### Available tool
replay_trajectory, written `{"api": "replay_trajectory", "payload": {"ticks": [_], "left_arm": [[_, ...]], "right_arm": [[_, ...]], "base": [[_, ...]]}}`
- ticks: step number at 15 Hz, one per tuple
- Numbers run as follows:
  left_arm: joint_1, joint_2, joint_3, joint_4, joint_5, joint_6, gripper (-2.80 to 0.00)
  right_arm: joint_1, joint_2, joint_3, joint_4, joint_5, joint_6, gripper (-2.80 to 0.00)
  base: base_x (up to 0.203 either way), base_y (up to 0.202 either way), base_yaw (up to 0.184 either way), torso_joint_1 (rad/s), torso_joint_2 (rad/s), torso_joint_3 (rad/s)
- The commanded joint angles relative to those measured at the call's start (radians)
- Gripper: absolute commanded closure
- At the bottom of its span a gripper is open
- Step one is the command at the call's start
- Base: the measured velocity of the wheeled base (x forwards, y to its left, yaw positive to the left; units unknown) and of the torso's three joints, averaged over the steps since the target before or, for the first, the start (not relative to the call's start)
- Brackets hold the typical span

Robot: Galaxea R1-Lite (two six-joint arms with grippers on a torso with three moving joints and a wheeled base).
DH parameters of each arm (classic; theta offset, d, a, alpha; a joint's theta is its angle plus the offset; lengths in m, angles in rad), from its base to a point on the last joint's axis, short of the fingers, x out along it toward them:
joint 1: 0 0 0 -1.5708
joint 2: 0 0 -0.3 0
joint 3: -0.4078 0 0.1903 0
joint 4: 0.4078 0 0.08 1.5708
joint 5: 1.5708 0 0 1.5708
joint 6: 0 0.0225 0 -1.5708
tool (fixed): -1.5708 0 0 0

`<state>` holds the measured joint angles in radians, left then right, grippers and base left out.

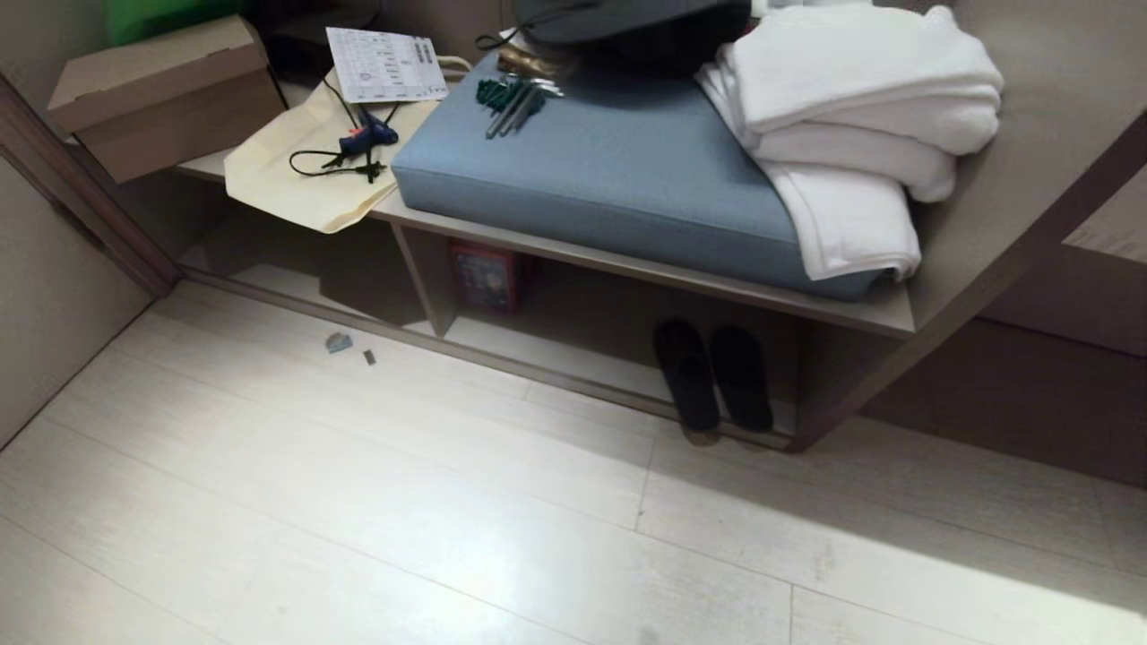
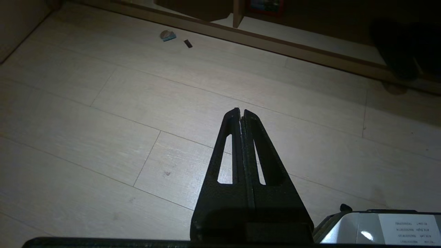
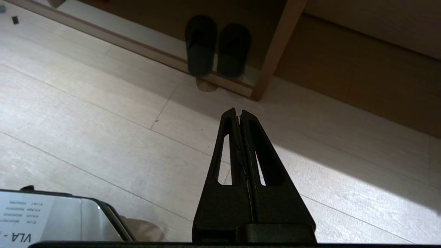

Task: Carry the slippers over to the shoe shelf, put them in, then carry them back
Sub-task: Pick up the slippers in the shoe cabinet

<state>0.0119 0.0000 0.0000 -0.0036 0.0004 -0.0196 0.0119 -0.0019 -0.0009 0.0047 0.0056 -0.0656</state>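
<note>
Head view: slippers (image 1: pixel 713 374) in shoe shelf (image 1: pixel 573 358) at 4 o'clock; L gripper (image 2: pixel 241 111) & R gripper (image 3: pixel 237 112) clenched, empty, over floor (image 1: pixel 358 502).

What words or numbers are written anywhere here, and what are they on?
"VLA -": on the white label stuck to the robot's body, seen upside down in the right wrist view; its smaller lines are too small to read.
White label in the left wrist view: print too small to read.
Printed sheet on the bench top: a chart, too small to read.
Red box in the shoe shelf: picture only, too blurred to read.
</note>
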Motion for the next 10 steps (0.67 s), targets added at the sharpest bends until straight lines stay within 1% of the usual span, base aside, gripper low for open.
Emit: {"api": "replay_trajectory", "payload": {"ticks": [1, 10], "left_arm": [[0.000, 0.002, 0.000, -0.001, 0.000, 0.000, 0.00], [0.000, 0.002, 0.000, 0.001, 0.000, 0.000, 0.00]], "right_arm": [[0.000, 0.002, -0.001, 0.001, 0.001, 0.001, 0.00], [0.000, 0.002, -0.001, 0.001, -0.003, 0.013, 0.00]], "base": [[0.000, 0.000, 0.000, -0.008, 0.00, 0.203], [0.000, 0.000, 0.000, 0.003, 0.00, 0.203]]}}
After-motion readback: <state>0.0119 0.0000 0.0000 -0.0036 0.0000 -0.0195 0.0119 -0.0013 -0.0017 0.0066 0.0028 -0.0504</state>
